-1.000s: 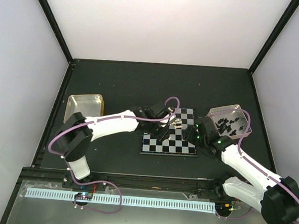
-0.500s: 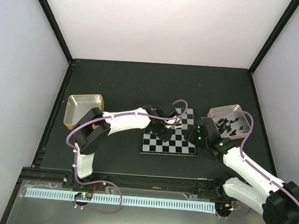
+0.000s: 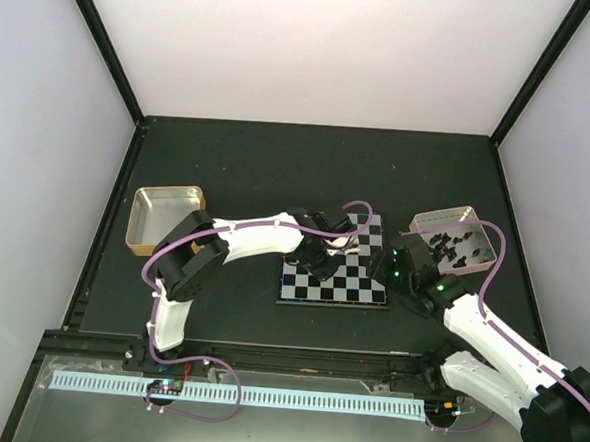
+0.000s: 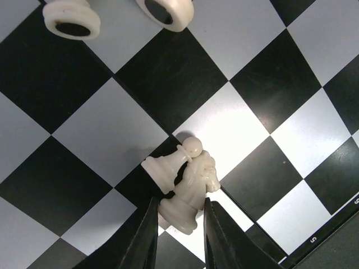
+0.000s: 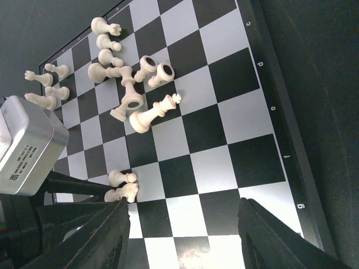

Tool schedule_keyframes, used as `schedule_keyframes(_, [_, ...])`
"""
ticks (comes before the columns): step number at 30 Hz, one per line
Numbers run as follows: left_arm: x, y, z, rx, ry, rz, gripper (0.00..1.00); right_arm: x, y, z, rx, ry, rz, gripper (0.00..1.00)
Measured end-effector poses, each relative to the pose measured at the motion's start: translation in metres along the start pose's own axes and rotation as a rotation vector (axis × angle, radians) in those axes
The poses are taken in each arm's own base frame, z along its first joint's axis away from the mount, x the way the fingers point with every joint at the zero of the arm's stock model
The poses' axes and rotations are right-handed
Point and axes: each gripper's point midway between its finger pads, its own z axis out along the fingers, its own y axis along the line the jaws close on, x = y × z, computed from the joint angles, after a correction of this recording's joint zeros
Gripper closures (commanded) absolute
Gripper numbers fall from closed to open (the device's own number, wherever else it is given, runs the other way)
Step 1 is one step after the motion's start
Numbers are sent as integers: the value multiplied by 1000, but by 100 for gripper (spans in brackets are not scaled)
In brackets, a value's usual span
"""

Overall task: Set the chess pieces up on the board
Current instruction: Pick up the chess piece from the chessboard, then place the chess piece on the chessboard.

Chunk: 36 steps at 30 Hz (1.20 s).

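Chess pieces (image 5: 120, 73): tiny, cream-white plastic, all on the board (image 5: 224, 140), clustered toward its far side. Several lie toppled, dark undersides showing.

Left to right:
- gold tray (image 3: 146, 234), on the table's left.
- left gripper (image 4: 179, 202), low over the board. Its jaws stand narrowly apart on either side of a tilted knight (image 4: 190, 193), which leans on a pawn (image 4: 168, 162). Whether they pinch it cannot be told.
- board: small square, black and pale-grey checks, thin dark rim with letters; mid-table.
- right gripper (image 5: 182, 207), at the board's right edge, jaws wide apart and holding nothing.
- pink tray (image 3: 485, 255), just right of the board, holding black pieces (image 3: 449, 245).

Surface: matte black table (image 3: 258, 169).
Room: pale walls (image 3: 315, 52), black corner posts (image 3: 101, 41).
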Motion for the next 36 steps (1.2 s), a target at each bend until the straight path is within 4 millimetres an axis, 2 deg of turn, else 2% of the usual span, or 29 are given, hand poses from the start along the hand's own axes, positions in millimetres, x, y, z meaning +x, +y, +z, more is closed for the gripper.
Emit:
schedule_keyframes(6, [-2, 0, 0, -1, -1, 1, 87, 0, -1, 0, 1, 0, 7, 46])
schedule_keyframes(12, [-3, 0, -1, -6, -9, 10, 89, 2, 4, 1, -27, 10, -8, 43])
schedule_keyframes(18, [4, -1, -13, 20, -48, 23, 89, 16, 28, 9, -155, 96, -49, 43])
schedule_keyframes(25, [8, -8, -34, 122, -146, 23, 89, 40, 40, 27, -241, 229, -15, 43])
schedule_keyframes(29, [8, -13, -38, 178, -185, 23, 89, 47, 52, 34, -301, 294, 29, 48])
schedule_keyframes(36, [2, -21, -44, 241, -221, 19, 89, 53, 60, 40, -356, 342, 111, 66])
